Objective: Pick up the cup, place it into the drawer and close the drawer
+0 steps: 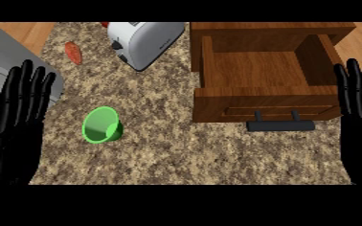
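A green cup [103, 125] stands upright on the speckled counter [163, 148], its mouth up. A wooden drawer [262, 72] stands pulled open at the right, nothing inside it, with a dark bar handle [280, 125] on its front. My left hand [20, 124] rests open at the left edge, fingers up, a short way left of the cup. At the right edge my right hand [350, 119] rests open, fingers up, just beside the drawer's right front corner.
A white toaster [143, 42] sits at the back of the counter, left of the drawer. A small red item [73, 52] lies at the back left. A grey box-like object [21, 62] shows at the far left.
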You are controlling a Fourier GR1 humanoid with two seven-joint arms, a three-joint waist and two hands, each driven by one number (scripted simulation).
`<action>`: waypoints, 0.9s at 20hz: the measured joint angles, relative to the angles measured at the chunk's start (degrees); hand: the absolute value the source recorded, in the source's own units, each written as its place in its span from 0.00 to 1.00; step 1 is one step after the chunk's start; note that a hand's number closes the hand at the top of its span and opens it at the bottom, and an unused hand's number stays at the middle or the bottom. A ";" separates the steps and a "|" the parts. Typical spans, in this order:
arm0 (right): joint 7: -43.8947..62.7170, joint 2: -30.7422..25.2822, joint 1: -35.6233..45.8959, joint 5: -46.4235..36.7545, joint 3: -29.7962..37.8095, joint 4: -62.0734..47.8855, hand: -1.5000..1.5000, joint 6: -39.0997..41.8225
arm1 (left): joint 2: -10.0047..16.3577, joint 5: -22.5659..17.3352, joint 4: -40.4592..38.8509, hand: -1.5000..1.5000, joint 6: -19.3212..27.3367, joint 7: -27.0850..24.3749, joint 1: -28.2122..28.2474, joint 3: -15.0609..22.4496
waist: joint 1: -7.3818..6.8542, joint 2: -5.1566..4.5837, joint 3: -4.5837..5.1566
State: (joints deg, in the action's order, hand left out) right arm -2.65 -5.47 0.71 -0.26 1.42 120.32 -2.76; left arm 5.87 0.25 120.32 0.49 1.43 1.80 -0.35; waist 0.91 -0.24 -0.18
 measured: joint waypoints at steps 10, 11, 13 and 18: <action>5.55 0.57 0.42 3.60 -4.26 -1.02 0.00 3.79 | -5.16 7.17 -4.82 0.00 19.18 -0.19 -3.24 5.33 | -0.69 0.16 0.19; 6.31 0.36 0.07 4.53 -4.29 -0.65 0.00 4.46 | -5.31 7.32 -5.64 0.00 21.53 -0.13 -3.75 6.59 | -0.65 0.17 0.19; 7.31 0.18 2.08 5.84 -3.47 -2.52 0.00 4.97 | -5.52 7.21 -7.21 0.00 24.68 0.48 -5.59 7.90 | -0.73 0.18 0.18; 8.58 0.13 2.43 6.62 -2.63 -2.24 0.00 5.82 | -5.75 7.53 -9.21 0.00 29.38 1.45 -8.08 10.23 | -0.80 0.24 0.19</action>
State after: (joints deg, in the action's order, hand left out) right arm 5.93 -5.33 3.14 6.36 -1.21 118.08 3.06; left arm 0.12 7.79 111.11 29.86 2.88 -6.28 9.88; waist 0.12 0.00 0.00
